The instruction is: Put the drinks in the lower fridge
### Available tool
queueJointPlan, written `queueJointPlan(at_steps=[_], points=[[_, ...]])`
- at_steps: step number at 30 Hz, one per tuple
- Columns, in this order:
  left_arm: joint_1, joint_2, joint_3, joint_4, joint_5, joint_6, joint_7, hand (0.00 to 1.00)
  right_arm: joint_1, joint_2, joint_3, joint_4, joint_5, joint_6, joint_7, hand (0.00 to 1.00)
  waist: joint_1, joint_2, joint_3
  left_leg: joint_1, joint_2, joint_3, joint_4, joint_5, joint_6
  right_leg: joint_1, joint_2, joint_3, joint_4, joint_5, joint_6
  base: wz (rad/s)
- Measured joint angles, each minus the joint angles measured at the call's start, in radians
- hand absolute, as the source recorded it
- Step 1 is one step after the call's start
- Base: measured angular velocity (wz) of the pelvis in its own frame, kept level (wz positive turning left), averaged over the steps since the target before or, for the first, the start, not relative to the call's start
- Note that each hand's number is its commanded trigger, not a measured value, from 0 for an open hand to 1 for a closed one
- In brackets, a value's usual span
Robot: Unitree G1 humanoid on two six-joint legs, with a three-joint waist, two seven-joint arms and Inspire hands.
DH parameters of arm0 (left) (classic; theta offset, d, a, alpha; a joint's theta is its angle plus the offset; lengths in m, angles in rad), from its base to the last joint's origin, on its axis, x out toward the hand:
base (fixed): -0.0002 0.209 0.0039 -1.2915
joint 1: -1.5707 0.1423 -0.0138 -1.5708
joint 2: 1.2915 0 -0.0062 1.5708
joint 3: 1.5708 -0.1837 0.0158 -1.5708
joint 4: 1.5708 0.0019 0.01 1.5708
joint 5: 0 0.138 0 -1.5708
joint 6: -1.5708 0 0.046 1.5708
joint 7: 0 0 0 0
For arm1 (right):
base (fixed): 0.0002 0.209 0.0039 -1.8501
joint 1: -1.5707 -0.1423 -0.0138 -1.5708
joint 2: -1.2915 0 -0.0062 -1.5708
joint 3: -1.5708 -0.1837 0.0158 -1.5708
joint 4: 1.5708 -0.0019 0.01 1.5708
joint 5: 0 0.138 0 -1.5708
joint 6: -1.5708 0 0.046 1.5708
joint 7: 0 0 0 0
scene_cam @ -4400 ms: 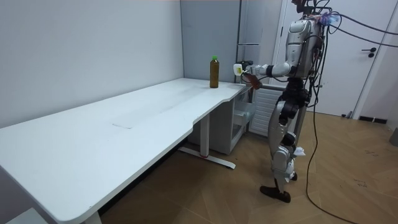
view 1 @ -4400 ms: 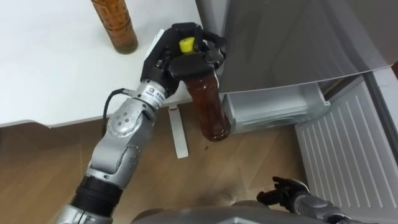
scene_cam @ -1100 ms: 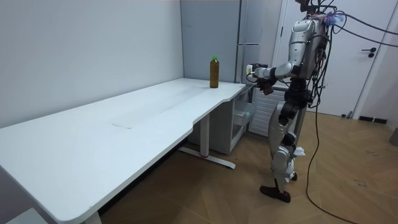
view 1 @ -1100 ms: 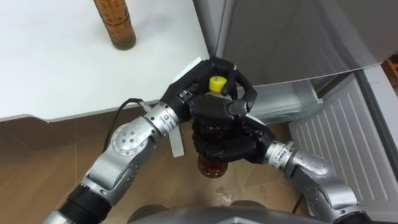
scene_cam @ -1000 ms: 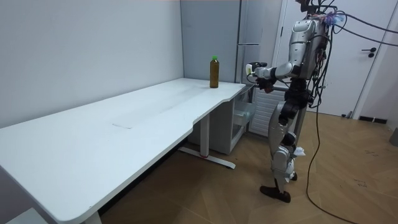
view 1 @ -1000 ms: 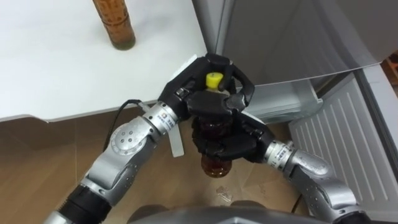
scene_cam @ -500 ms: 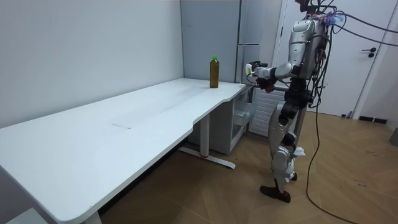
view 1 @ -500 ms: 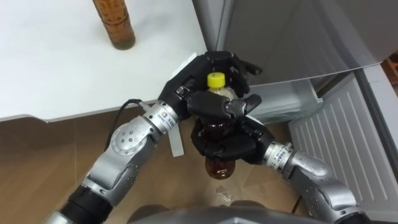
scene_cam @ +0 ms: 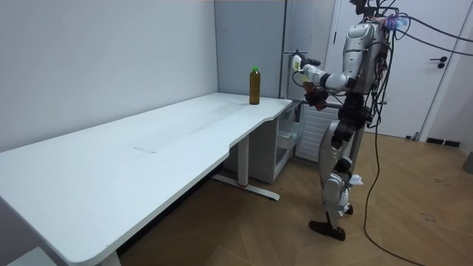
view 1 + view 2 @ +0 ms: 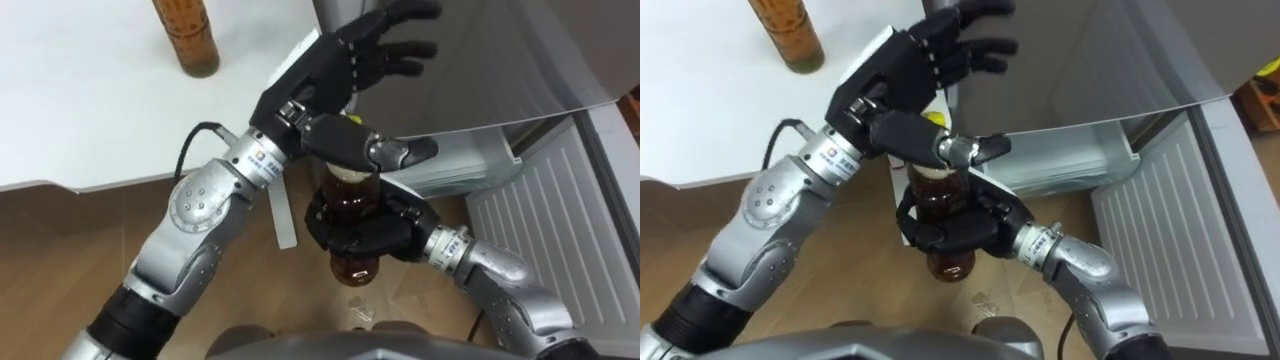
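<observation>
Your robot stands at the end of the white table (image 9: 185, 125), close to the grey fridge (image 10: 480, 60). Its right hand (image 10: 362, 232) is wrapped round the middle of a bottle of brown drink (image 10: 352, 197), holding it upright above the wooden floor (image 10: 60, 230), just in front of a white fridge shelf (image 10: 450, 168) that juts out low down. The left hand (image 10: 340, 60) hovers over the bottle's yellow cap (image 10: 933, 118), fingers spread wide and holding nothing, thumb stretched across the bottle's neck just below the cap. You can see a second brown bottle (image 10: 187, 35) standing on the table near its corner, well apart from both hands. A ribbed white panel (image 10: 545, 240) shows at the right.
</observation>
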State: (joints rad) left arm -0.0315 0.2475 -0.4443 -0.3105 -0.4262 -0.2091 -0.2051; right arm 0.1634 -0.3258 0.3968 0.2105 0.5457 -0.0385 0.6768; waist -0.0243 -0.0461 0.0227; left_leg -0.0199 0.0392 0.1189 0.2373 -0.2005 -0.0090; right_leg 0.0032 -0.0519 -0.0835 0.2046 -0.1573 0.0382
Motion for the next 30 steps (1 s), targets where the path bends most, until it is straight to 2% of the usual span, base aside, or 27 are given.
queueJointPlan(at_steps=[3, 7, 13, 16, 19, 20, 23, 25, 26, 28, 29, 30], points=[[0.000, -0.016, 0.016, -0.043, -0.001, -0.048, 0.021, 0.00, 0.003, -0.004, 0.008, 0.004, -0.001, -0.004, 0.007, 1.00, 0.003, 0.001, 0.0005, 0.007, 0.000, 0.000, -0.001, 0.000, 0.000, 0.007, 0.000, 0.000, -0.001, 0.000, 0.000, 0.00], [-0.002, -0.017, 0.046, -0.089, -0.045, -0.056, 0.045, 0.00, 0.024, -0.015, 0.014, 0.003, -0.004, -0.005, 0.022, 1.00, 0.011, -0.001, 0.0008, 0.012, 0.000, -0.006, -0.001, 0.000, 0.000, 0.013, 0.000, -0.002, -0.001, 0.000, 0.000, 0.03], [-0.002, -0.029, 0.126, -0.159, -0.053, -0.093, 0.063, 0.00, 0.058, -0.019, 0.007, 0.003, -0.007, -0.007, 0.027, 1.00, 0.024, -0.005, -0.0001, 0.009, 0.001, -0.014, 0.000, 0.000, -0.001, 0.014, 0.001, -0.011, 0.000, 0.000, 0.000, 0.02], [-0.004, -0.031, 0.139, -0.202, -0.052, -0.135, 0.094, 0.00, 0.064, -0.023, 0.008, 0.003, -0.007, -0.007, 0.027, 1.00, 0.035, -0.014, -0.0019, 0.011, 0.001, -0.020, 0.002, 0.000, -0.001, 0.021, 0.001, -0.019, -0.001, 0.000, 0.000, 0.07], [-0.008, -0.033, 0.182, -0.252, -0.050, -0.148, 0.117, 0.00, 0.077, -0.021, 0.003, 0.001, -0.008, -0.037, 0.027, 1.00, 0.061, -0.024, -0.0059, 0.021, 0.001, -0.026, 0.004, 0.000, -0.001, 0.032, 0.001, -0.025, -0.002, 0.000, 0.000, 0.04], [-0.007, -0.038, 0.218, -0.279, -0.045, -0.157, 0.135, 0.00, 0.093, -0.018, -0.009, -0.009, -0.013, -0.046, 0.027, 1.00, 0.068, -0.024, -0.0060, 0.025, 0.001, -0.027, 0.002, 0.000, -0.001, 0.036, 0.001, -0.027, -0.002, 0.000, 0.000, 0.00], [-0.007, -0.047, 0.312, -0.304, 0.013, -0.216, 0.208, 0.00, 0.123, -0.008, -0.046, -0.024, -0.049, -0.055, 0.049, 1.00, 0.089, -0.024, -0.0052, 0.036, 0.000, -0.036, 0.000, -0.001, -0.002, 0.055, 0.001, -0.042, -0.008, 0.000, 0.000, 0.08], [-0.007, -0.047, 0.376, -0.307, 0.068, -0.230, 0.256, 0.00, 0.139, 0.012, -0.080, -0.025, -0.073, -0.058, 0.062, 1.00, 0.111, -0.024, -0.0045, 0.045, 0.000, -0.042, 0.000, -0.002, -0.005, 0.072, 0.001, -0.058, -0.020, 0.000, 0.000, 0.11], [-0.005, -0.047, 0.417, -0.320, 0.088, -0.233, 0.288, 0.00, 0.145, 0.021, -0.104, -0.025, -0.085, -0.058, 0.065, 1.00, 0.126, -0.018, -0.0008, 0.048, 0.001, -0.045, 0.001, -0.003, -0.006, 0.078, 0.002, -0.058, -0.022, 0.000, 0.000, 0.04], [-0.003, -0.047, 0.481, -0.334, 0.127, -0.249, 0.339, 0.00, 0.161, 0.031, -0.141, -0.025, -0.100, -0.059, 0.066, 1.00, 0.144, -0.008, -0.0022, 0.050, 0.001, -0.051, 0.001, -0.003, -0.006, 0.079, 0.002, -0.061, -0.021, 0.000, 0.000, 0.07], [-0.002, -0.045, 0.533, -0.334, 0.158, -0.273, 0.377, 0.00, 0.171, 0.034, -0.158, -0.025, -0.116, -0.059, 0.066, 1.00, 0.168, 0.001, -0.0028, 0.049, 0.001, -0.053, -0.002, -0.003, -0.006, 0.081, 0.002, -0.068, -0.021, 0.000, 0.000, 0.05], [0.005, -0.043, 0.593, -0.333, 0.172, -0.290, 0.412, 0.00, 0.184, 0.033, -0.170, -0.025, -0.116, -0.059, 0.068, 1.00, 0.176, 0.008, -0.0048, 0.051, 0.001, -0.054, -0.007, -0.003, -0.006, 0.083, 0.002, -0.070, -0.022, 0.000, 0.000, 0.06]])
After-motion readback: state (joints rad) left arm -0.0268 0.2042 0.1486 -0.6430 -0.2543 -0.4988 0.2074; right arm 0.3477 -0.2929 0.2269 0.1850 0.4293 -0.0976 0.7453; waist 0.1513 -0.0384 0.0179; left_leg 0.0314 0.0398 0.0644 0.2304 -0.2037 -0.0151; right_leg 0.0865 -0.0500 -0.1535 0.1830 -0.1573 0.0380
